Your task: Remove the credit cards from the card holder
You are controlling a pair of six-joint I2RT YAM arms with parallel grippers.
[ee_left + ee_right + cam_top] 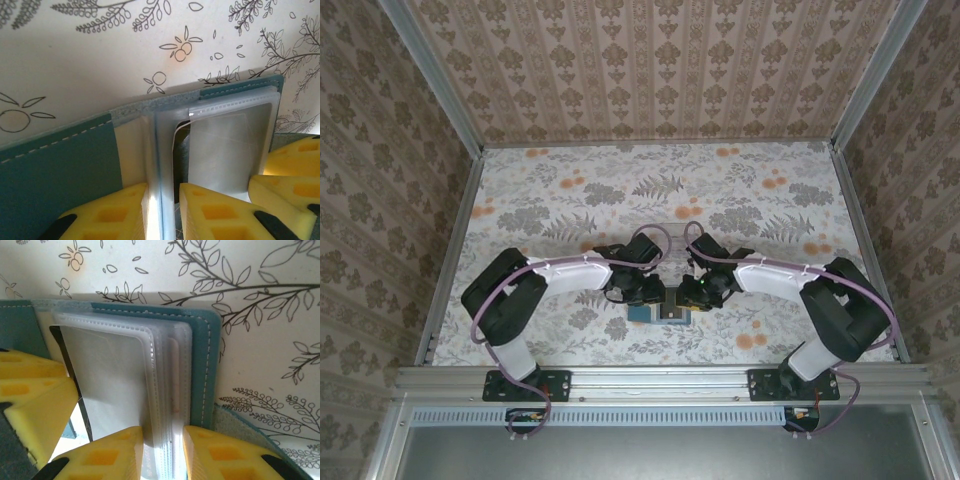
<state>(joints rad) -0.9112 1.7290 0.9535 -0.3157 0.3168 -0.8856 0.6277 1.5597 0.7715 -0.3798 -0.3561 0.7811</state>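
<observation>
Left hand [162, 200] and right hand [162, 440] clamp clear sleeves [110, 375] of the teal folding card holder [55, 170], 6 o'clock; opposed pulls could tear them.

No words, numbers or brand marks can be read anywhere. The teal card holder [60, 165], at about 8 o'clock in the left wrist view, has plain pale stitching along its edge. Its clear sleeves [110, 375] look blank where they show. The table cover [100, 65] has drawn leaves, twigs and little round fruit, but no letters.
</observation>
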